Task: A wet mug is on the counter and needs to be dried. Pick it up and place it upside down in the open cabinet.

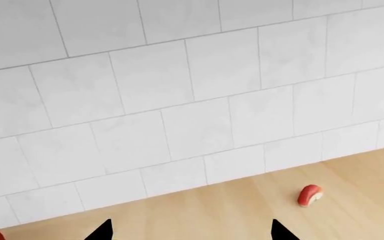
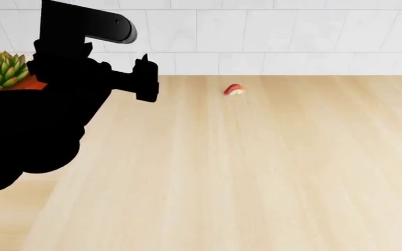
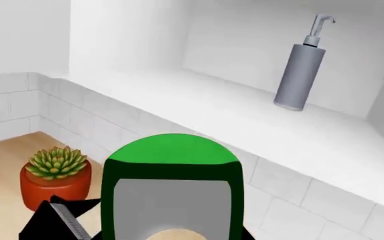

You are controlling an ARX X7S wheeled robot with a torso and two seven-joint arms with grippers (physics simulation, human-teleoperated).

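The green mug [image 3: 172,165] fills the near part of the right wrist view, its pale inside turned toward the camera. My right gripper [image 3: 172,236] is shut on it and holds it up in front of the open cabinet's white shelf [image 3: 245,120]; the fingers are mostly hidden behind the mug. The mug and the right gripper are out of the head view. My left gripper [image 1: 192,232] is open and empty above the beige counter [image 1: 245,210], facing the tiled wall. In the head view the left gripper [image 2: 145,78] hangs over the counter [image 2: 257,172] at the back left.
A grey pump bottle [image 3: 301,70] stands on the cabinet shelf. A red-orange pot with a succulent [image 2: 2,70] sits at the back left, also in the right wrist view [image 3: 55,175]. A small red fruit slice [image 2: 234,90] lies near the wall, also in the left wrist view [image 1: 310,195].
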